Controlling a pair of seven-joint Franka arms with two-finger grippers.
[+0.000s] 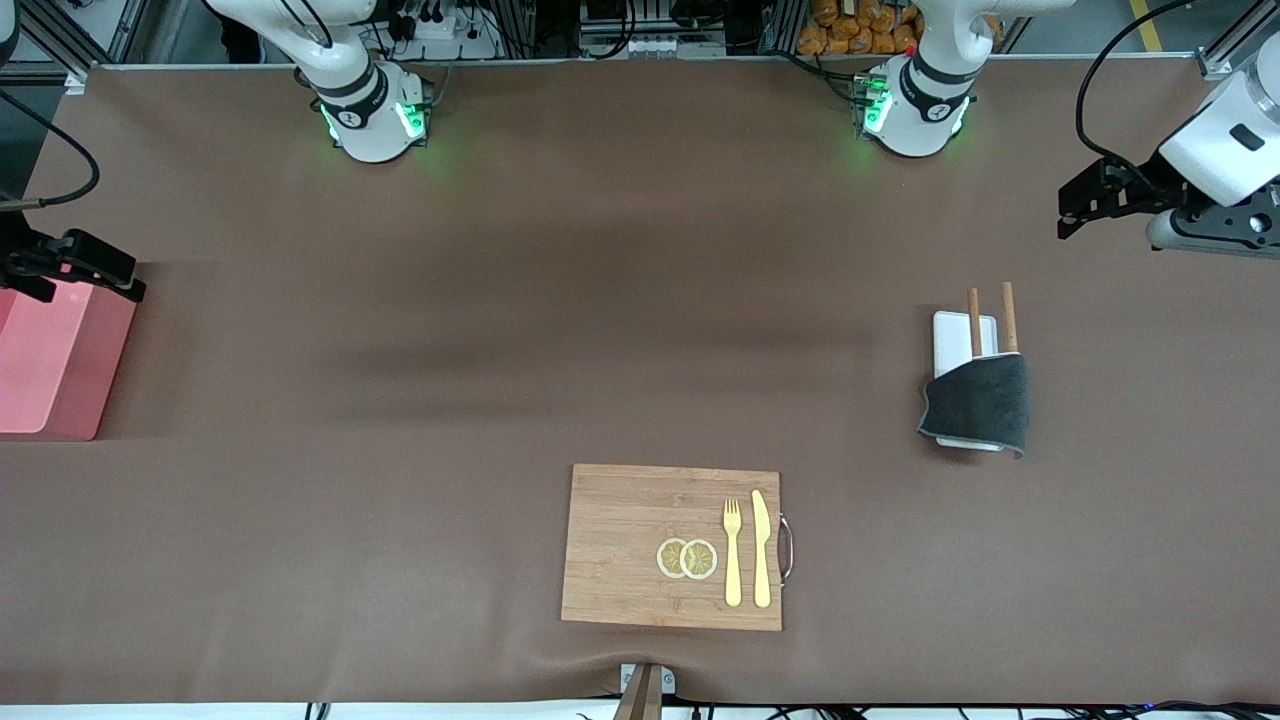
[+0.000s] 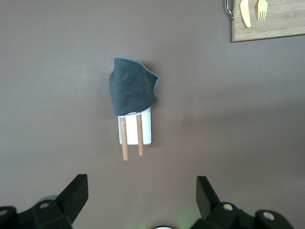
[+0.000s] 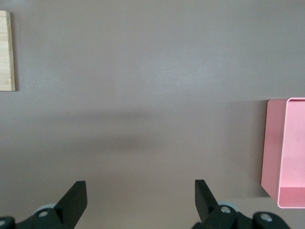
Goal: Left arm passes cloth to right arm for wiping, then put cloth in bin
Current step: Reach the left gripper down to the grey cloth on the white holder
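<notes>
The dark grey cloth [image 1: 980, 405] lies draped over one end of a white chopstick rack [image 1: 960, 335] toward the left arm's end of the table. In the left wrist view the cloth [image 2: 132, 86] covers the rack's end, and no pink face shows. My left gripper [image 1: 1070, 210] hangs open and empty in the air over the table, apart from the cloth; its view shows the gripper [image 2: 142, 191] wide open. My right gripper [image 1: 88, 288] is open and empty beside the pink bin [image 1: 50, 370]. The right wrist view shows that gripper [image 3: 140, 191] open beside the bin [image 3: 286, 152].
Two wooden chopsticks [image 1: 1008, 315] lie on the rack. A wooden cutting board [image 1: 640, 545] near the front camera holds a yellow fork [image 1: 732, 550], a yellow knife [image 1: 761, 545] and two lemon slices [image 1: 687, 558]. The arm bases [image 1: 372, 110] stand along the table's back edge.
</notes>
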